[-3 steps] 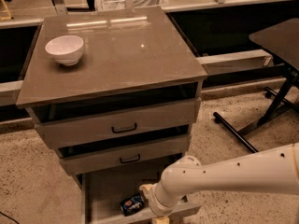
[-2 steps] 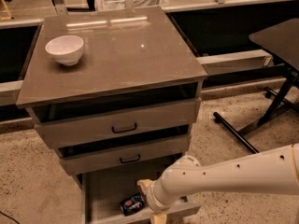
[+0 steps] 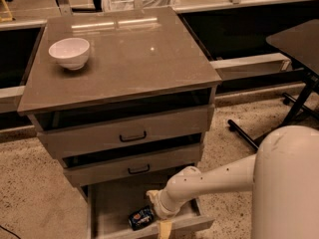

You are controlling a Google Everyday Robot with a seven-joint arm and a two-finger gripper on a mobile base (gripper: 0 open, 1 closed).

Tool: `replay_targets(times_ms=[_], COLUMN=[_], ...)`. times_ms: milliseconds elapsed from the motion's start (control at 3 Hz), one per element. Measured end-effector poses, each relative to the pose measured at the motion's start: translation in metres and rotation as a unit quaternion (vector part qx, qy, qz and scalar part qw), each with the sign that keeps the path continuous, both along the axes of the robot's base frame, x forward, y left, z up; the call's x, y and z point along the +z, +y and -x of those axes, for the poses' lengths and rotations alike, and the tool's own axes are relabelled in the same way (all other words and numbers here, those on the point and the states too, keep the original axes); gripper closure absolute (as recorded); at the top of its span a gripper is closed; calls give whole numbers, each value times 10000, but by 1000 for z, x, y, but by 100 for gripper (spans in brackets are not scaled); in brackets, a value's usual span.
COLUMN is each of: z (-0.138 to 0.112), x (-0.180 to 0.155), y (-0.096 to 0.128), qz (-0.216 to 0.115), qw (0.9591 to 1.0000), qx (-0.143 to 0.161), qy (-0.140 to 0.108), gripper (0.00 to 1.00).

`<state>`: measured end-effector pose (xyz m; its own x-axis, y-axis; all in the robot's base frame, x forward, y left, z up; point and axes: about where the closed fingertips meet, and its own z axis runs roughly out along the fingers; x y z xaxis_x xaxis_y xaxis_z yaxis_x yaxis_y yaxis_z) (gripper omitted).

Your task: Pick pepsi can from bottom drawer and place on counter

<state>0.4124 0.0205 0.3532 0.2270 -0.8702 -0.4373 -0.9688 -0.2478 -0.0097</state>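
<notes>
Arm [image 3: 286, 183] now bulks nearer at right; end effector [image 3: 157, 212], spread wide, beside pepsi can [image 3: 141, 218] in bottom drawer [image 3: 112, 205].

We locate the can [image 3: 141, 217] on the floor of the drawer [image 3: 110, 209], toward the front and near the centre. It is dark blue with a red-and-white mark, and it appears to lie on its side. The drawer, the lowest one, stands pulled out: a shallow grey box with a plain floor. The gripper [image 3: 158, 212] is over the drawer's front edge, just right of the can. The counter [image 3: 129, 59] is a flat, glossy grey-brown slab, well above the can.
</notes>
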Motion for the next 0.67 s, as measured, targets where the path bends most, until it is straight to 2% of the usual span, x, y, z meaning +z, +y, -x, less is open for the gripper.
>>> replay_targets(times_ms=[333,667], z=[1,-4], x=[-13,-22], y=[9,12], qz=[-174,-258], qw=[9998,9997], qx=[-68,0], qy=[-27,-5], gripper=[0,0])
